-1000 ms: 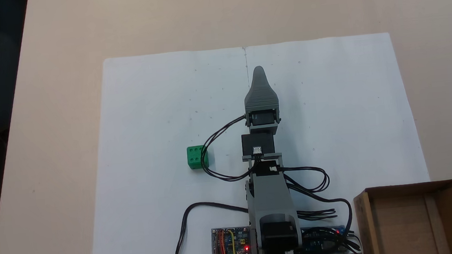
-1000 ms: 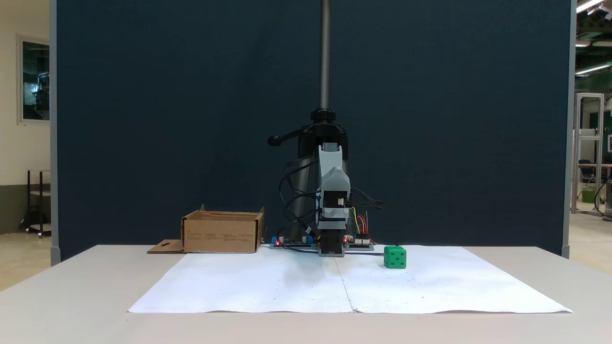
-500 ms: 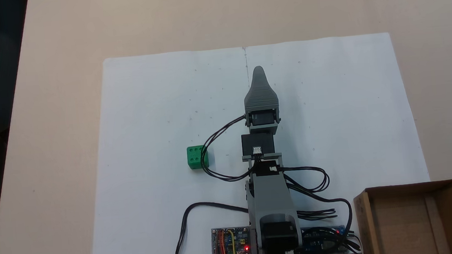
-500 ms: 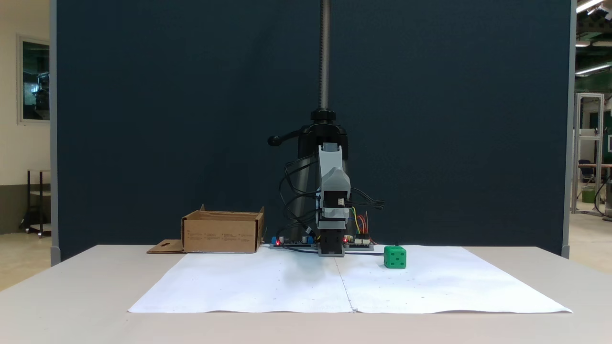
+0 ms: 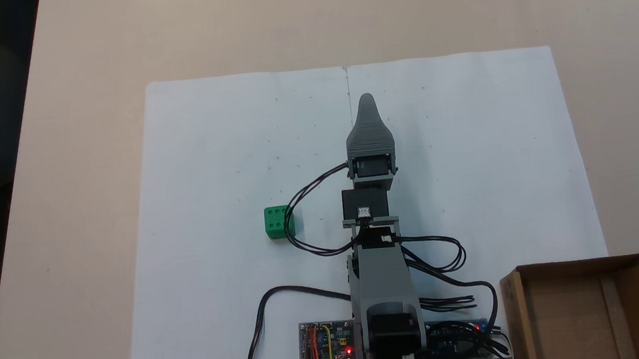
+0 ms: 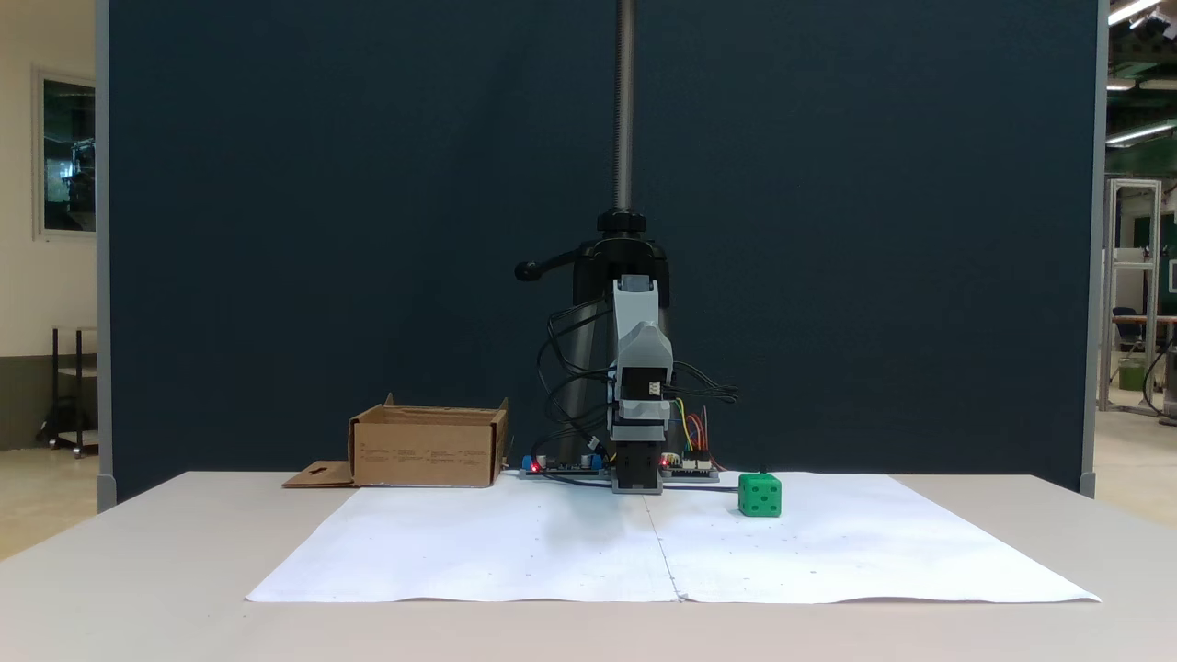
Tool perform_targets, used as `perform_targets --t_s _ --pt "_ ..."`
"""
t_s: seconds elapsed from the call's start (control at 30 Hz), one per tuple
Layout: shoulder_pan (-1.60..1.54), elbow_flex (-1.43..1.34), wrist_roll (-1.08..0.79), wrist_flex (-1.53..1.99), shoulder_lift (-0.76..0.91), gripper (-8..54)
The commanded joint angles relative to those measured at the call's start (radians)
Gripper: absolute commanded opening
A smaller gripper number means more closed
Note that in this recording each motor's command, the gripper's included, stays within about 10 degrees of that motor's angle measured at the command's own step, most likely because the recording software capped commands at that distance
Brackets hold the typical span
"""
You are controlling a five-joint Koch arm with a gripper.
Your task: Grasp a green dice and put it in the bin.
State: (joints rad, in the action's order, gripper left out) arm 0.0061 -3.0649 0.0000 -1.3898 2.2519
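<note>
Green dice (image 5: 278,222) on white paper (image 5: 207,154), bin (image 5: 588,309) well apart, jaws possibly together, cannot tell

One fixed view looks straight down; another faces arm (image 6: 641,386) from table's far edge, level. Both share paper sheet (image 5: 207,154).

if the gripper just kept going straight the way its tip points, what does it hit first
Likely nothing but bare white paper. In the top-down fixed view the gripper points toward the paper's far edge, with the green dice off to its left and behind. How steeply it angles down is unclear.
</note>
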Motion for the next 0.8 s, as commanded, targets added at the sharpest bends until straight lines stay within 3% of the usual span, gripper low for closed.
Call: perform_targets --t_s 0.0,0.77 --pt "0.018 -0.064 -0.075 -0.020 0.109 44.6" --pt "0.034 -0.064 -0.176 0.012 0.109 42.7"
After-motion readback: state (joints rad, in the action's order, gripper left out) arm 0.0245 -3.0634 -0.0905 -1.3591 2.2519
